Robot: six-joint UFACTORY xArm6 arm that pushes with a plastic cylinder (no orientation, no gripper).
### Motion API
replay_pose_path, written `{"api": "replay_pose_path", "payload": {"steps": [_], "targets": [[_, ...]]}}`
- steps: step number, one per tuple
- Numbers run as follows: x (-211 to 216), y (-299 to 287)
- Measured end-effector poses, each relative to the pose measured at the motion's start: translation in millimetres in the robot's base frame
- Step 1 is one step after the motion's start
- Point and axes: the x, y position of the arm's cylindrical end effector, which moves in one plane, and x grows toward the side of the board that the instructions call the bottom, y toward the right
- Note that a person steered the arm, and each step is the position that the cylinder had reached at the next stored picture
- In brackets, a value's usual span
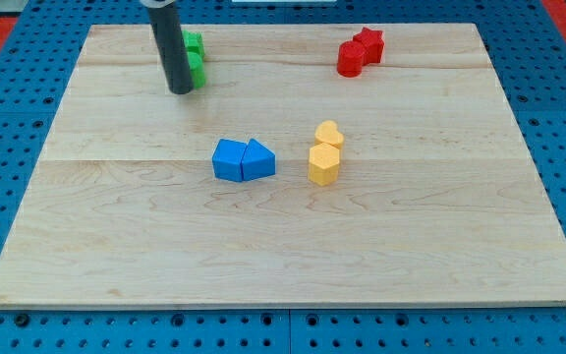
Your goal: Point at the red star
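Note:
The red star (pixel 369 42) lies near the view's top right on the wooden board (pixel 116 246), touching a red cylinder-like block (pixel 350 59) just to its lower left. My tip (pixel 180 90) is at the view's top left, far to the left of the red star. The rod stands right in front of two green blocks (pixel 196 56) and hides part of them.
Two blue blocks (pixel 243 160) sit together at the board's middle. A yellow heart (pixel 329 134) and a yellow hexagon (pixel 323 164) sit just right of them. A blue pegboard (pixel 8 98) surrounds the board.

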Motion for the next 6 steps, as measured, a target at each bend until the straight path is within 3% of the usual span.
{"api": "replay_pose_path", "payload": {"steps": [1,2,3,4,6], "targets": [[-23.7,8.4],[5.3,55.3],[40.7,148.7],[41.1,251.6],[-40.8,298.9]]}}
